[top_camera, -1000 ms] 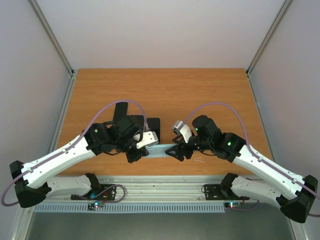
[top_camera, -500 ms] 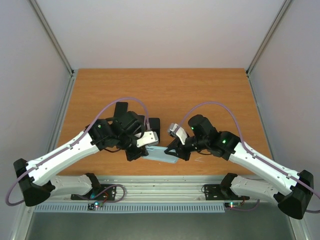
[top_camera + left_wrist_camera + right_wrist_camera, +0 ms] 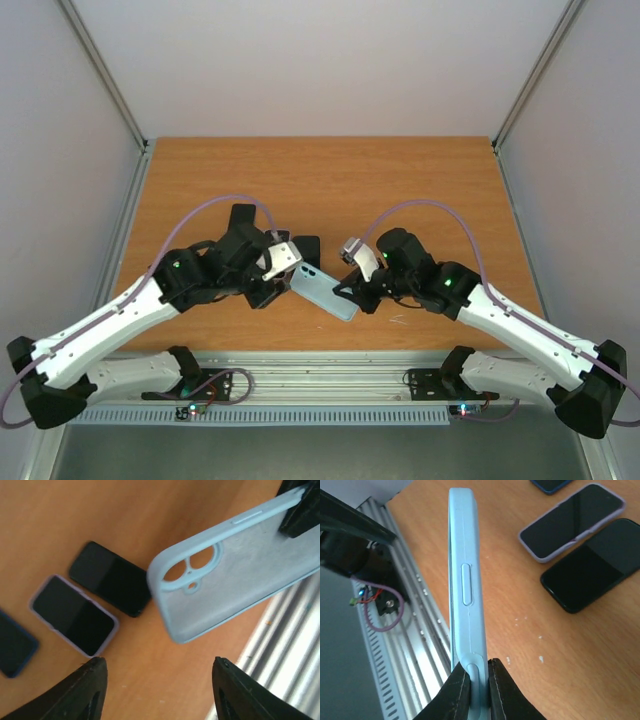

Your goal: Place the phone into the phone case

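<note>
Our left jaws have just let go and stand half open, so our right jaws alone pinch the pale-blue silicone phone case [image 3: 323,291] by its edge, the flat black phone [image 3: 110,578] on the counter at its twelve o'clock.

White-shelled left arm [image 3: 110,315] and right arm [image 3: 520,325] have black joints and jaws, plus lilac cables [image 3: 203,209].

Place: robotics lab | cues: white enclosure walls [image 3: 320,60], aluminium rail [image 3: 330,378], wooden table [image 3: 330,180]
</note>
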Controlling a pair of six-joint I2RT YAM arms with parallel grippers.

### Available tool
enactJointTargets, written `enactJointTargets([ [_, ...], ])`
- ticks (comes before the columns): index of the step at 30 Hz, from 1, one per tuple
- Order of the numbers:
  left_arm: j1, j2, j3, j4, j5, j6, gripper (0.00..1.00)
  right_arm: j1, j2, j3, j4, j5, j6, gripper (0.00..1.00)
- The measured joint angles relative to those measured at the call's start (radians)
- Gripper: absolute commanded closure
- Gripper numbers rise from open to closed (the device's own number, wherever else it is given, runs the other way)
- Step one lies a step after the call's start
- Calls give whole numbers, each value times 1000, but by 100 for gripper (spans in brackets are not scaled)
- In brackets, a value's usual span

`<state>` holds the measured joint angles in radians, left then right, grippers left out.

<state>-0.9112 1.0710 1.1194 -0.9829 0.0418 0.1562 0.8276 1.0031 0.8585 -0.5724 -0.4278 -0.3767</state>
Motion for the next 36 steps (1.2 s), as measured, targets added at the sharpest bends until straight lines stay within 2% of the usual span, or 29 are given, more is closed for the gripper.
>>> enactJointTargets([
  [8, 41, -132, -43, 89, -285, -71, 11, -28, 74, 1, 26, 188, 181, 99],
  [13, 82, -152, -65, 123, -414, -109, 1, -40, 111, -32, 100, 300, 336, 99],
  [22, 202, -148, -77, 138, -506, -185, 1, -72, 205, -108, 190, 460, 595, 99],
  [32, 345, -145, -81, 147, -448, -231, 1, -137, 364, -204, 385, 439, 727, 98],
  [36, 381, -127, -81, 148, -410, -240, 1, -167, 394, -220, 457, 396, 743, 93],
])
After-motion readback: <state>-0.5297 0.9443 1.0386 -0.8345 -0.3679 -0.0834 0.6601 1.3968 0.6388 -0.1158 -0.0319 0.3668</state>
